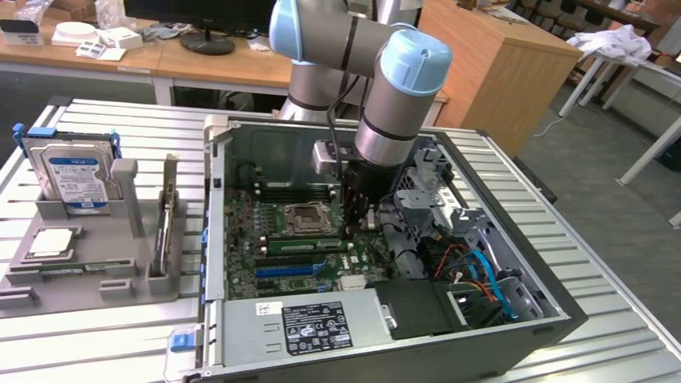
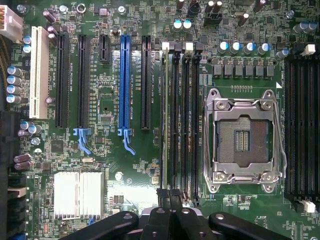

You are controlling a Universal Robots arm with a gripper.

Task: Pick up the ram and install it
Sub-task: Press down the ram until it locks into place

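Note:
The ram (image 2: 164,120) stands edge-on in the outermost of the black memory slots (image 2: 186,120) beside the empty processor socket (image 2: 243,140). In the exterior view it is a green strip (image 1: 309,242) just below that socket (image 1: 303,217). My gripper (image 2: 170,196) is shut with nothing between its fingers, and its tips hang over one end of that slot bank. Whether they touch the ram I cannot tell. In the exterior view the gripper (image 1: 359,217) reaches down into the open computer case, right of the socket.
The case walls (image 1: 218,239) and the drive cage with cables (image 1: 479,271) hem in the arm. Left of the case a grey holder (image 1: 96,279) carries a blue-labelled hard drive (image 1: 72,179) and a silver processor chip (image 1: 53,242). A power supply (image 1: 309,323) fills the case's near end.

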